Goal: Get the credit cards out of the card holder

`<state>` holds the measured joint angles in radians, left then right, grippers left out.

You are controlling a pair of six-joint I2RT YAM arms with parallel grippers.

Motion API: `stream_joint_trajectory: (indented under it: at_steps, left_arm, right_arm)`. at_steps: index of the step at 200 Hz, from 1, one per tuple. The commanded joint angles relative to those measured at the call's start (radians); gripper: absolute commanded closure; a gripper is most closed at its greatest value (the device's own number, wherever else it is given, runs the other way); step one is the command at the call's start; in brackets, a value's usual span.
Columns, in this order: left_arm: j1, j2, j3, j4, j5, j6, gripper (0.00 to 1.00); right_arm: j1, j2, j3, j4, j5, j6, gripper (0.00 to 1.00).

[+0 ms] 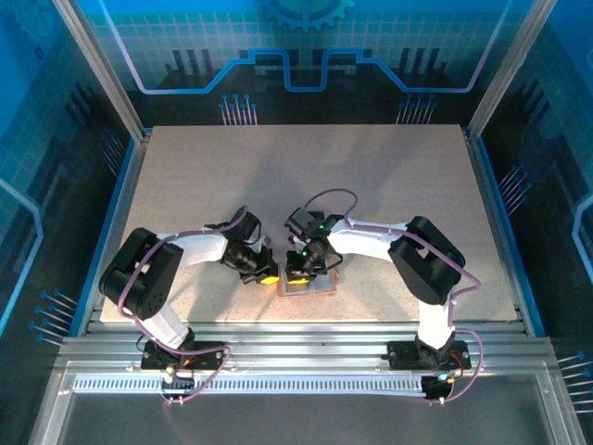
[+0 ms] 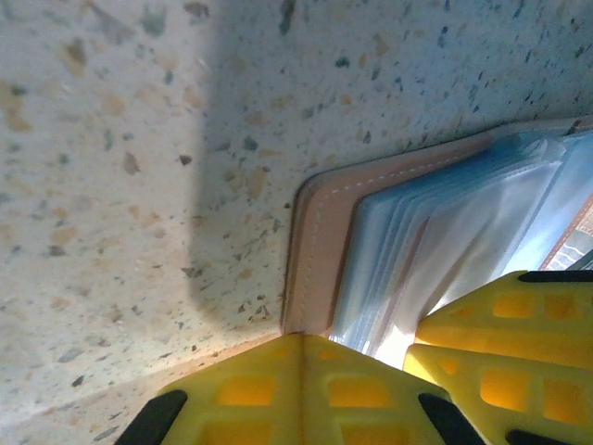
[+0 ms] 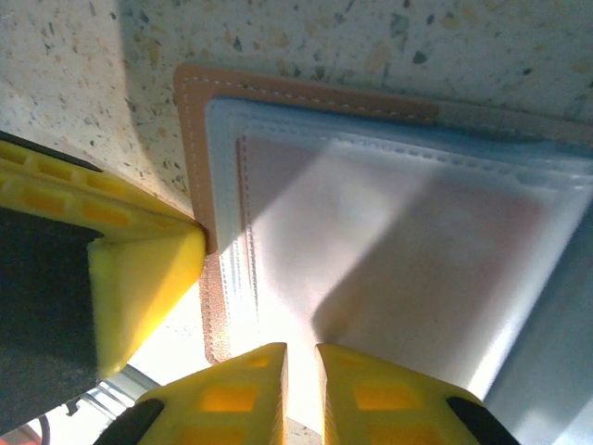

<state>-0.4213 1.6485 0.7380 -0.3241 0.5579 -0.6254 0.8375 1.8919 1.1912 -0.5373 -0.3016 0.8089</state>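
The card holder (image 1: 311,284) lies open on the speckled table near its front edge, brown rim (image 2: 315,250) around pale clear sleeves (image 3: 389,241). A reddish credit card (image 3: 500,218) shows faintly through the top sleeve. My left gripper (image 1: 267,275) is shut, its joined tips (image 2: 304,341) pressing on the holder's brown corner; one of its fingers (image 3: 139,283) touches that corner in the right wrist view. My right gripper (image 3: 301,357) stands over the sleeves with only a narrow slit between its fingers (image 2: 500,320), and I see nothing clamped in it.
The metal rail (image 1: 296,338) of the table's front edge runs just in front of the holder. Bare speckled tabletop (image 1: 306,176) stretches away beyond both grippers. Blue enclosure walls (image 1: 519,232) stand at the sides.
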Motion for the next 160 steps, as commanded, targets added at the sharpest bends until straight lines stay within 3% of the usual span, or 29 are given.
stream_joint_trajectory:
  at_steps: [1,95,160]
  left_arm:
    - [0.001,0.025,0.003,-0.03,-0.01,0.022,0.94]
    - [0.001,0.012,0.022,-0.049,-0.007,0.021,0.95]
    - [-0.016,-0.055,0.049,0.025,0.061,-0.072,0.94]
  right_arm:
    - [0.014,0.0,0.007,-0.081,0.063,-0.022,0.84]
    - [0.008,-0.054,-0.019,-0.106,0.121,-0.016,0.84]
    - [0.011,-0.044,-0.027,-0.089,0.101,-0.013,0.85]
